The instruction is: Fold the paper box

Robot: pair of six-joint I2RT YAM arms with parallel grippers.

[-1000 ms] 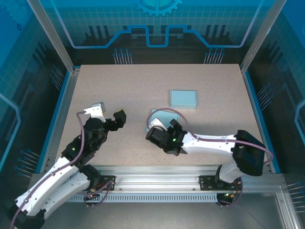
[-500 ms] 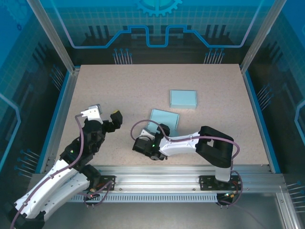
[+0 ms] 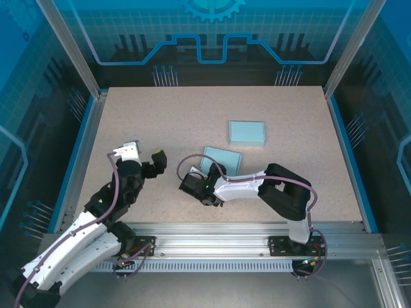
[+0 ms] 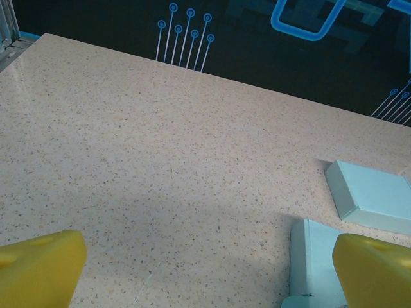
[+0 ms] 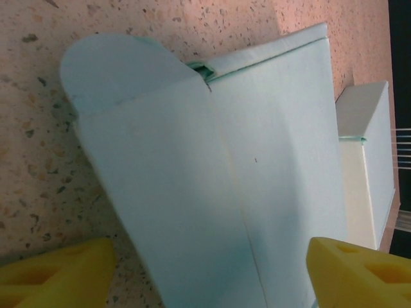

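In the top view, your flat paper box [image 3: 223, 158] lies on the worktop [image 3: 167, 115] at frame centre. A folded box [image 3: 247, 132] sits just above and right of it. Your right pincer [image 3: 191, 181] is at the flat box's lower-left end, jaws apart and straddling it without a clear grip. Your left pincer [image 3: 145, 154], at the left of frame, stands wide and holds nothing.

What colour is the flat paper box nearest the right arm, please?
The paper box is pale blue-green, seen best in the right wrist view.
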